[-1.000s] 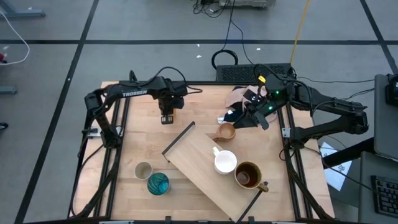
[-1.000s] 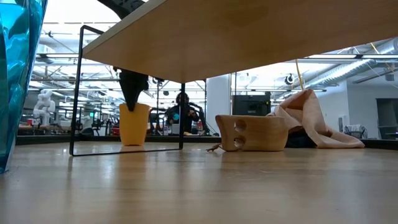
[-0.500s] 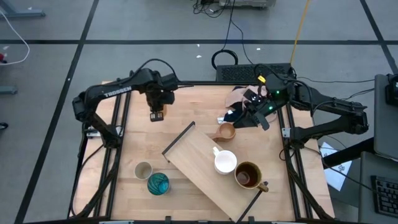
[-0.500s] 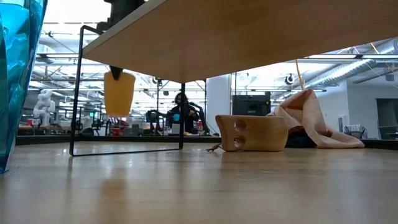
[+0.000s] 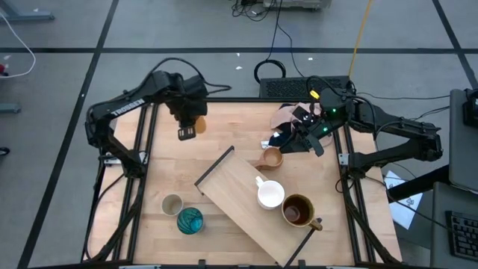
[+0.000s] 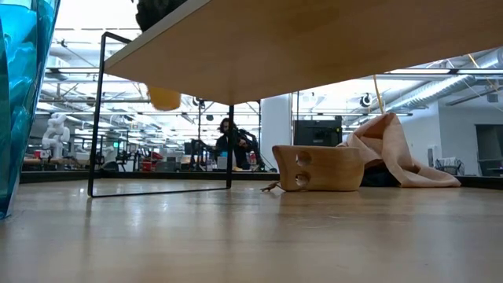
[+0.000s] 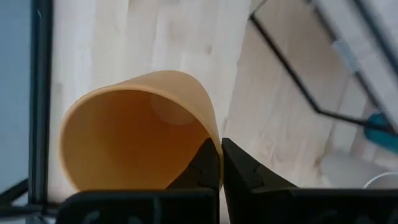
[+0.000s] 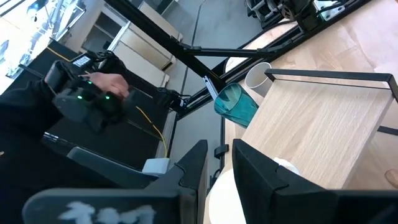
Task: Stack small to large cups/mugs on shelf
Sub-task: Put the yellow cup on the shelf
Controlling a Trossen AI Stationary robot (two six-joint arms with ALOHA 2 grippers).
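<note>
Gripping orange cup (image 7: 134,134) (visibly empty)

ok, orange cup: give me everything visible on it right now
The small plain orange plastic-looking cup has no handle, smooth tapered walls and an empty interior. It is lifted off the light wooden tabletop, over the far-left part, tipped sideways. The left end effector is shut on its rim, one finger inside, one outside. Nothing else touches it. From the low view, only its bottom part shows below the light wood shelf board.

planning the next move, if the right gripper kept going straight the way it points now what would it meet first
Probably the white mug standing on the shelf, just ahead of the right gripper. The teal cup and beige-grey cup lie farther along; depth is unclear.
</note>
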